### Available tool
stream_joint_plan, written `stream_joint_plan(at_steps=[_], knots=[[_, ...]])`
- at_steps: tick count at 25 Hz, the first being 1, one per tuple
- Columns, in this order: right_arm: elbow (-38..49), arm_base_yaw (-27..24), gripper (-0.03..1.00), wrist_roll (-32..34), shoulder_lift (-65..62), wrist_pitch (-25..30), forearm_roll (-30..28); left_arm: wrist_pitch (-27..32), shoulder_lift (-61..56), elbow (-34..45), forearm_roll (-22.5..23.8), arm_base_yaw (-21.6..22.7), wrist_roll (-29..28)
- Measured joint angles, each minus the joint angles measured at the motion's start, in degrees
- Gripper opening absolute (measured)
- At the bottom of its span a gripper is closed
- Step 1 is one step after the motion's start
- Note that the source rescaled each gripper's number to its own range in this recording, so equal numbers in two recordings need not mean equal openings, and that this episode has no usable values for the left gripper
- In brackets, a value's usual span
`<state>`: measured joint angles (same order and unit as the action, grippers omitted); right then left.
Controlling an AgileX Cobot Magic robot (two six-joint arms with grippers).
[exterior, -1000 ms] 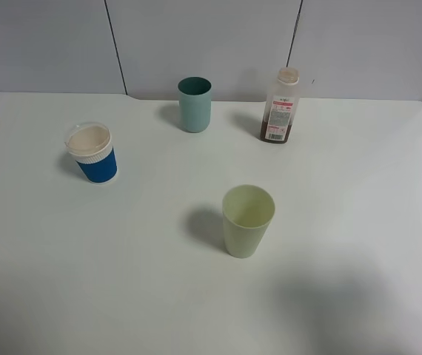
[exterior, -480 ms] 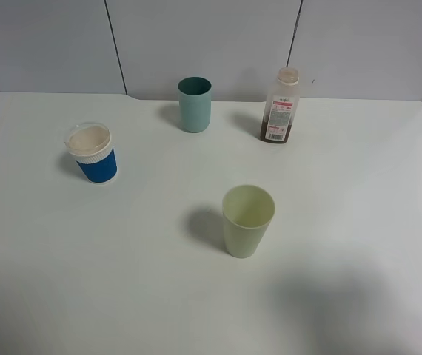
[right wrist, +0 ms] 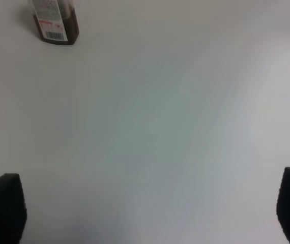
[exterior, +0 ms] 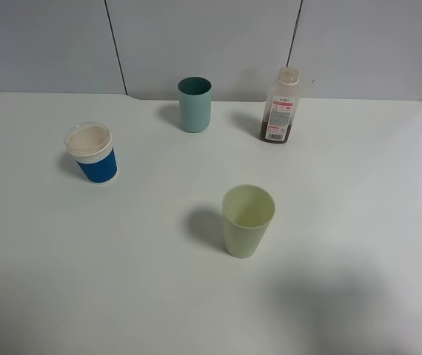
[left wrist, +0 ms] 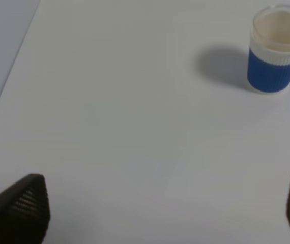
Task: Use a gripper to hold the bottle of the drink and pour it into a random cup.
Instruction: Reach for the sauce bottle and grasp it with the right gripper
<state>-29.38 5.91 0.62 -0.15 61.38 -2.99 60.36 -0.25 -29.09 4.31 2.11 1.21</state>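
Brown drink fills the bottom of the upright bottle, well ahead of the right pincer, the nearer one, wide apart and empty.

unreadable label print on bottle

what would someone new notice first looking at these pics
The bright blue cup with its white rim stands out at the left of the white table, and the pale yellow-green cup sits alone near the middle. At the back, the bottle with dark drink low inside stands right of the teal cup, apart from it. In the wrist views the left fingers and right fingers, black, are spread wide above the table.
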Motion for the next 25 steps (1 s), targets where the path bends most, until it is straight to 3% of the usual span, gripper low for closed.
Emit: stream_joint_plan(at_steps=[12,25], knots=[[-0.27,0.00,1.00,1.95,2.22,-1.41,0.27,0.00,0.00,0.00,0.00,0.00,0.00],[-5.62,0.00,1.00,1.43,27.56,-13.52,-0.38,0.00,0.00,0.00,0.00,0.00,0.00]])
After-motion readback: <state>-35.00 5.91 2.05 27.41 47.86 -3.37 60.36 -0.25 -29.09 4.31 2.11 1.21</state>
